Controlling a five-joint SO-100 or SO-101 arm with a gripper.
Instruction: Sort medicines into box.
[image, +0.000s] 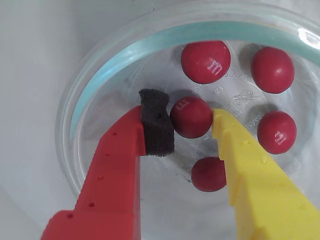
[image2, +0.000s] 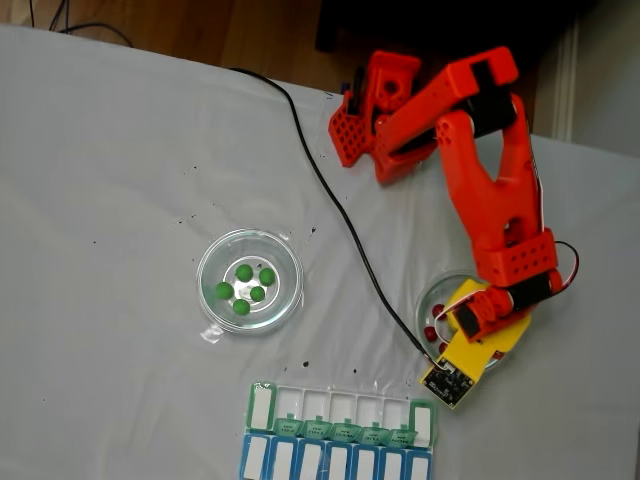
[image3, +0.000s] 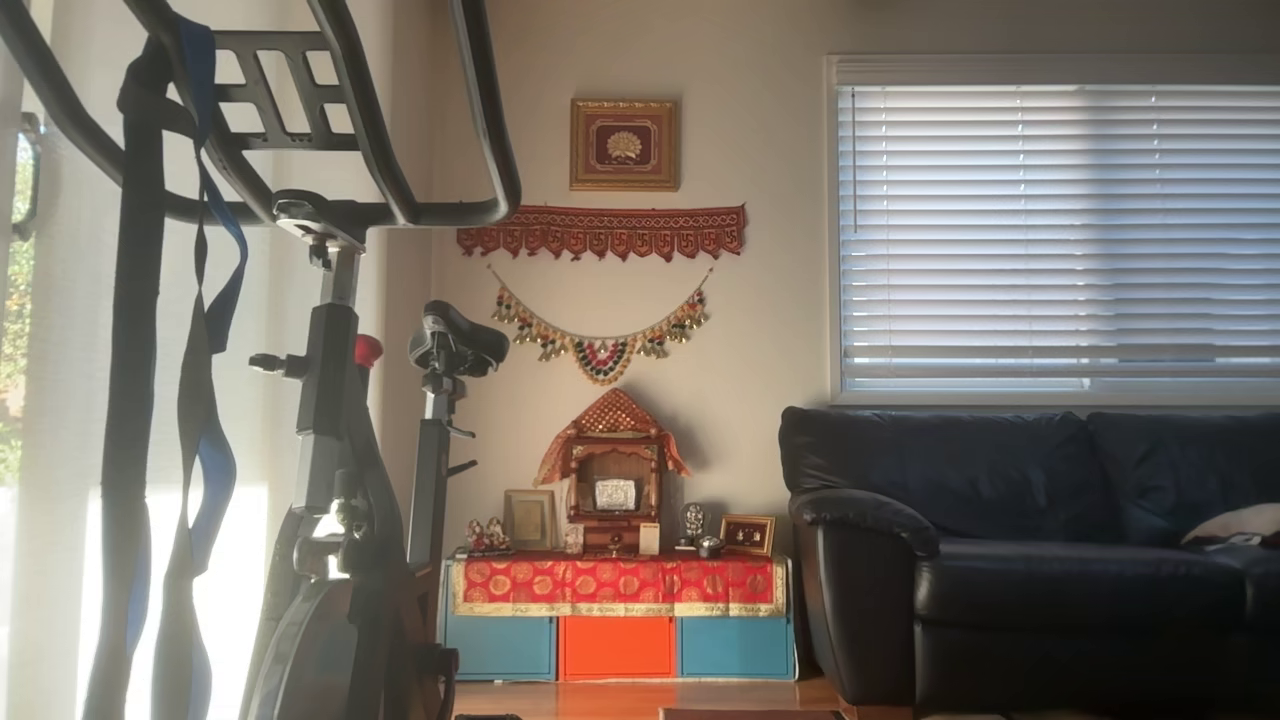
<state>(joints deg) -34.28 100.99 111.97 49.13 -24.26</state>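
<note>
Table (image2: 120, 180): white cloth, fixed view. Arm (image2: 495, 190): orange, upper right, reaching down to lower right. Box (image2: 340, 432): bottom centre, green-lidded row above a blue row. Left dish (image2: 205, 262): glass, centre left, five green pills (image2: 244, 273). Right dish (image: 95, 90): lower right under the gripper, five red pills (image: 272, 69). Gripper (image: 191, 119): wrist view, red and yellow fingers closed against one red pill (image: 191, 117) at frame centre; a black pad (image: 156, 130) touches it.
</note>
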